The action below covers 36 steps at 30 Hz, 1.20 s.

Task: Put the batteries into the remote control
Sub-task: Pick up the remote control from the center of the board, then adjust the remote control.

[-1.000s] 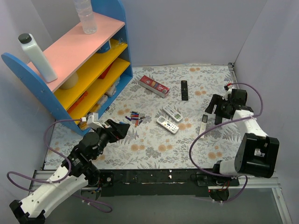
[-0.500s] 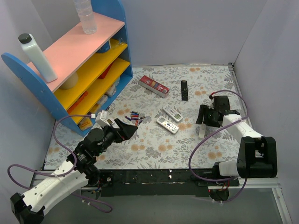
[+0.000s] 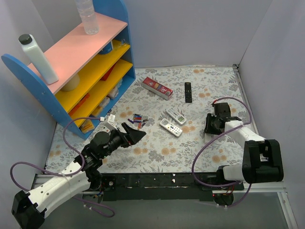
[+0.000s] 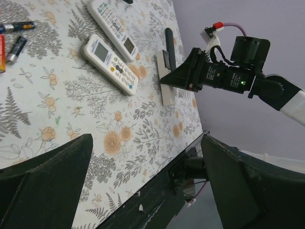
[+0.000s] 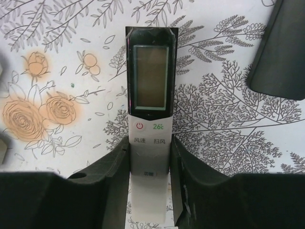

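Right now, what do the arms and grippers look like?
The left arm and right arm have white links and black joints. Purple cables loop along each. The left gripper and right gripper have broad black wedge-shaped fingers. A green light glows on the right wrist.

There were five remotes, namely one slim silver-white remote control [image 5: 148,143], two wider white remotes [image 3: 176,116] [image 3: 170,127] and two black remotes [image 3: 188,92], plus one red box [image 3: 157,87], two bottles [image 3: 87,16] [image 3: 38,59], one shelf [image 3: 81,45], and a cluster of batteries [image 3: 137,120] too small to count.
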Motion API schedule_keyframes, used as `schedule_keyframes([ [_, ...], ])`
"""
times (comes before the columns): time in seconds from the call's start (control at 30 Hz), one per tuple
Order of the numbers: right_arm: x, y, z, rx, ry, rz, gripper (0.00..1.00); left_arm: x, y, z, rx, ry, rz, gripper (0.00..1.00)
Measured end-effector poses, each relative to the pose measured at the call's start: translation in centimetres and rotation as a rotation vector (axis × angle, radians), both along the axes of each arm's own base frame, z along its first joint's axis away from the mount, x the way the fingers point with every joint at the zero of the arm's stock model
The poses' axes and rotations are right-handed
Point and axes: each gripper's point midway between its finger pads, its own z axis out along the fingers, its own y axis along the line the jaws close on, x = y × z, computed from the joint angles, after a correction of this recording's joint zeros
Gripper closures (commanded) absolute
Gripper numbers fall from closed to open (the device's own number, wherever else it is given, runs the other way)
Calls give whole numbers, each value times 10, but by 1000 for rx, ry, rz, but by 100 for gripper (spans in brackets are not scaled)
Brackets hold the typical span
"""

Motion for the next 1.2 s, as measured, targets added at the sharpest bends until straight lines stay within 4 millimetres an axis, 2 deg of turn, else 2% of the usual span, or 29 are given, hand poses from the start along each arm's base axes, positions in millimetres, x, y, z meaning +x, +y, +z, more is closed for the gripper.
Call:
schedule_keyframes([
  [0.07, -3, 4, 5, 17, -18, 16, 83, -1, -5, 1, -18, -12, -24, 2],
  [0.2, -1, 23, 28, 83, -99, 83, 83, -1, -17, 2, -54, -41, -71, 2],
  [0.3, -2, 47, 53, 169, -181, 178, 83, 1, -26, 3, -67, -65, -107, 2],
  [0.43, -12, 92, 91, 336, -288, 357, 83, 6, -39, 12, -93, -135, -152, 2],
  [0.7, -64, 174, 141, 656, -348, 729, 83, 10, -57, 40, -181, -301, -218, 2],
  [0.87, -99, 208, 164, 796, -356, 897, 83, 9, -68, 42, -211, -350, -272, 2],
  [1.03, -118, 230, 181, 884, -365, 1001, 83, 7, -79, 40, -226, -384, -331, 9],
  [1.13, -126, 240, 183, 916, -349, 1039, 83, 6, -81, 44, -242, -415, -344, 18],
  [1.2, -129, 245, 180, 928, -325, 1051, 83, 5, -82, 48, -257, -438, -352, 28],
])
